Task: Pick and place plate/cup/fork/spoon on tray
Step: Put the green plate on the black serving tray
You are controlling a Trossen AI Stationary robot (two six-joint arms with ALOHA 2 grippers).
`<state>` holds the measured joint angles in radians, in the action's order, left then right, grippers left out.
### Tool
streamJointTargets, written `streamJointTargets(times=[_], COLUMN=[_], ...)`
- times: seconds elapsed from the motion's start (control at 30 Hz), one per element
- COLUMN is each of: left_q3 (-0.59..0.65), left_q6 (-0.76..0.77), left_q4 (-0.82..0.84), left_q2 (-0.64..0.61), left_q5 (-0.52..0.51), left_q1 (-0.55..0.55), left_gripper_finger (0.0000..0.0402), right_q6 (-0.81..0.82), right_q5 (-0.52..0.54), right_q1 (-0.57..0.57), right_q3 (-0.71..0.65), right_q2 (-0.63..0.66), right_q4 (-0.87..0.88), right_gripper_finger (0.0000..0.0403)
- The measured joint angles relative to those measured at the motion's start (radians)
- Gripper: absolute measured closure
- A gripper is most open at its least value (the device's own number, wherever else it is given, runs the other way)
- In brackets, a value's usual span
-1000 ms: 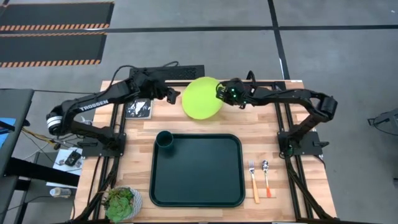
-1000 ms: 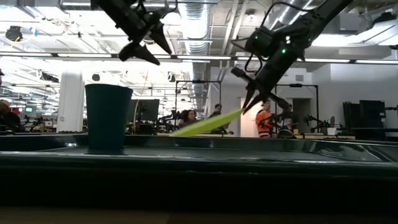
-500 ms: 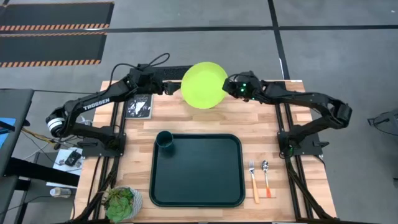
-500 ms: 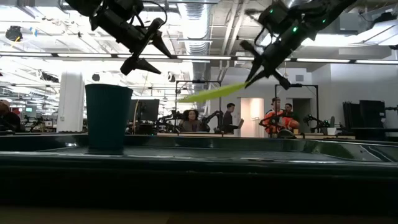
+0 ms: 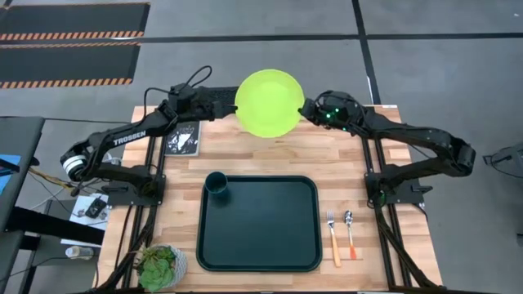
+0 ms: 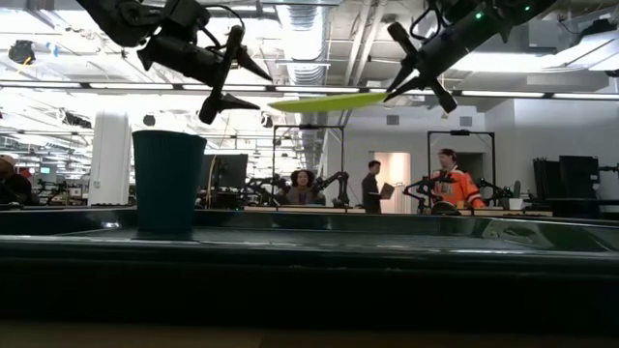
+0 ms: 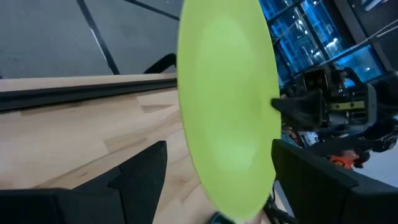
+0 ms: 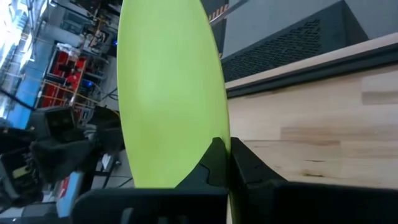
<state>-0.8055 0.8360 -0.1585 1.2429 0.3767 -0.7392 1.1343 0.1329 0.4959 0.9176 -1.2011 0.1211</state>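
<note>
Hanging in the air over the table's far edge: the lime-green plate (image 5: pixel 268 103), nearly level in the low view, clear of the wood.

Right gripper (image 5: pixel 307 109): jaws pinched on the plate's rim at its right side; in the right wrist view the two dark fingers (image 8: pixel 219 163) close on the plate's edge.

Left gripper (image 5: pixel 219 109): just beside the plate's left edge, jaws part open and holding nothing; up against the plate in the low view.

Tray (image 5: pixel 278 260): dark green, rectangular, on the wooden table (image 5: pixel 343 163) nearer the front, middle.

Cup (image 5: pixel 216 183): dark teal, upright in the tray's far-left corner.

Fork (image 5: pixel 333 237): yellow-orange handle, on the table just right of the tray.

Spoon (image 5: pixel 350 232): red-orange handle, beside the fork on its right, parallel to it.

Small bowl of green leaves (image 5: pixel 158 266): at the table's near-left corner.

Black book (image 5: pixel 183 141): on the table's left, under the left arm.

People (image 6: pixel 447 180): standing in the room behind the table.
</note>
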Motion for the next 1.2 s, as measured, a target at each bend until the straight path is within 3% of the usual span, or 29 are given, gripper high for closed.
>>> streamJointTargets(times=[0.5,0.67,1.0,1.2], left_q3=[0.001,0.0,0.0,0.0], left_q6=[0.042,0.05,0.063,0.063], left_q4=[-0.122,-0.128,-0.124,-0.114], left_q2=[0.086,0.086,0.086,0.085], left_q5=[0.031,-0.011,-0.059,-0.052], left_q1=[0.061,0.073,0.076,0.078], left_gripper_finger=[0.014,0.02,0.0383,0.0398], right_q6=[-0.003,-0.007,-0.011,-0.033], right_q5=[-0.004,-0.001,-0.002,-0.003], right_q1=[-0.059,-0.063,-0.063,-0.063], right_q3=[0.001,0.001,0.001,0.001], right_q2=[-0.015,-0.015,-0.015,-0.016], right_q4=[-0.038,-0.033,-0.021,-0.006], right_gripper_finger=[0.0398,0.0397,0.0397,0.0382])
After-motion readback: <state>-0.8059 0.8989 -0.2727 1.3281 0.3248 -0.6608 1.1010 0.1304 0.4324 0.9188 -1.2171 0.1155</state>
